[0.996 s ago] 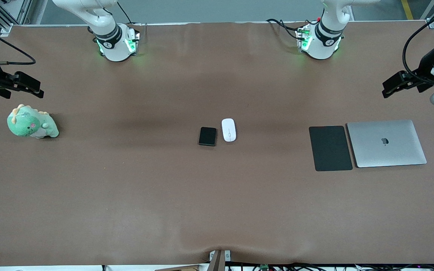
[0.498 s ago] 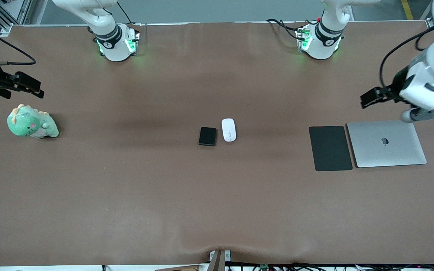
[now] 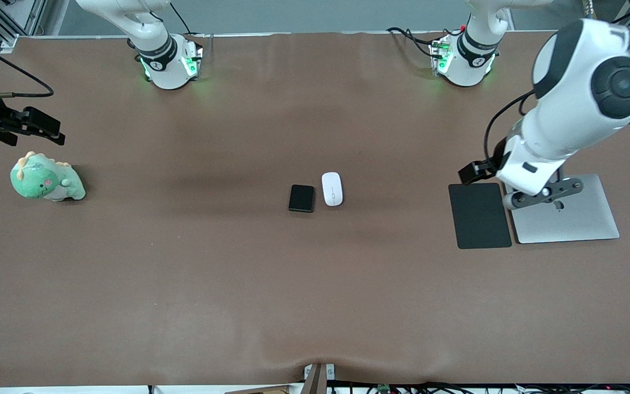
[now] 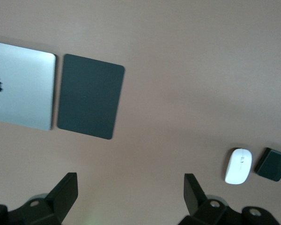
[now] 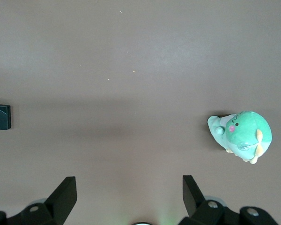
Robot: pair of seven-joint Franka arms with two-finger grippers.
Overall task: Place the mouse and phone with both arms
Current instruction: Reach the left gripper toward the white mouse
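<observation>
One mouse and one phone lie side by side; toward the left arm's end from them, one mouse pad and one laptop; toward the right arm's end, one plush dinosaur.

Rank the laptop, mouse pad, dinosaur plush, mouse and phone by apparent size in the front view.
1. Silver laptop, largest even though the left arm covers part of it.
2. Black mouse pad.
3. Green dinosaur plush.
4. White mouse and black phone: too alike to rank.
</observation>
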